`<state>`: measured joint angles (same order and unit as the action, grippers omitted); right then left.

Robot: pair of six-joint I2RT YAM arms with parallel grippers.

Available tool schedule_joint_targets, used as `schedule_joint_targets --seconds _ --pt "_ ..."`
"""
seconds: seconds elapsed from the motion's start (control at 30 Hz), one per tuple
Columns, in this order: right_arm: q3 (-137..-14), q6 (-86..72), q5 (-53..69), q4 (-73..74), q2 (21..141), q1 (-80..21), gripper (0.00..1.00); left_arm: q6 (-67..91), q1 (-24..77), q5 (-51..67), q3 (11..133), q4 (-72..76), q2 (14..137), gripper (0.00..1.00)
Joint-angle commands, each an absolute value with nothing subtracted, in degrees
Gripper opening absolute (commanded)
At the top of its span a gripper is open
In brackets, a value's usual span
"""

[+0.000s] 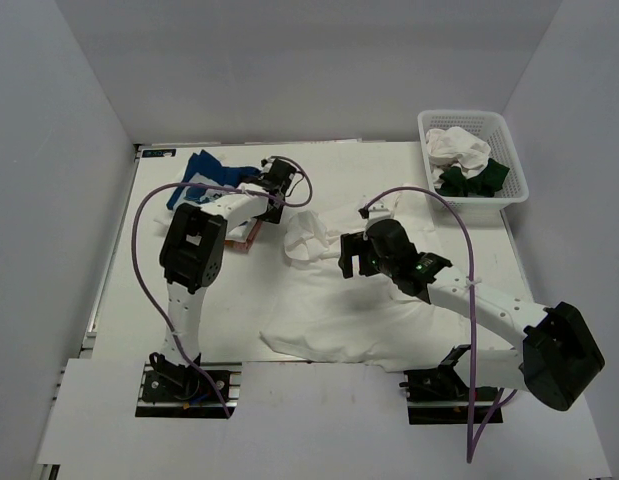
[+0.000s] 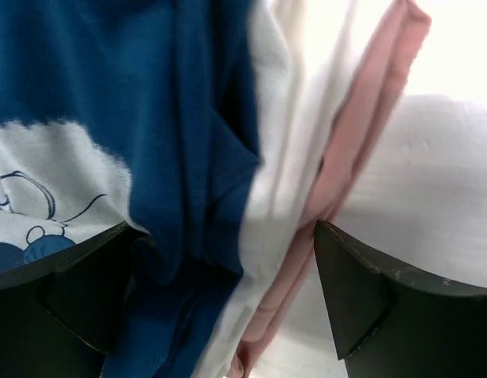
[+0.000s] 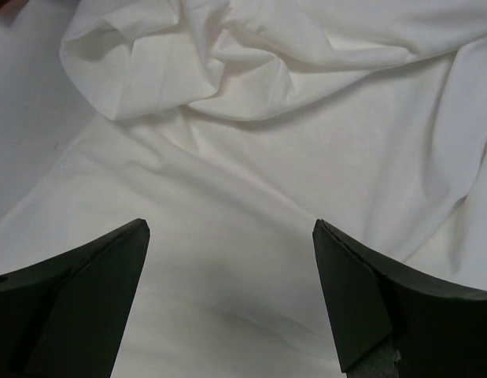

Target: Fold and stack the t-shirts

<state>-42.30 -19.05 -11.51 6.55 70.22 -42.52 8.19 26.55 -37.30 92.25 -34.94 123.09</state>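
The left gripper [image 2: 225, 228] hung open over the blue t-shirt [image 2: 188, 118]; the right gripper [image 3: 230, 224], also open, over the white t-shirt [image 3: 251, 157]. The latter sprawled mid-counter.

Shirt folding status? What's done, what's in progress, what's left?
Done, roughly: the blue shirt, a white layer and a pink layer lie piled at the far left, beneath the open left gripper. In hand: nothing is gripped. The open right gripper hovers over the large white shirt, rumpled and unfolded. Left: that shirt, plus white cloth and green cloth in the basket.
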Motion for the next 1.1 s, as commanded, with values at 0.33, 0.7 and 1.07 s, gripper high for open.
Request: schedule_joint_targets --seconds 0.33,0.7,1.07 --pt "-42.1 -19.5 -14.6 5.4 70.2 -41.2 0.9 16.2 20.1 -41.0 95.3 -30.6 129.0 1.0" --pt "-40.9 -21.1 -16.3 3.1 71.4 -40.1 0.9 0.0 11.5 -35.6 94.7 -11.3 131.8 1.0" --pt "-44.1 -22.4 -16.4 2.9 77.3 -38.1 0.9 -15.5 6.6 -27.5 106.3 -3.5 142.8 1.0"
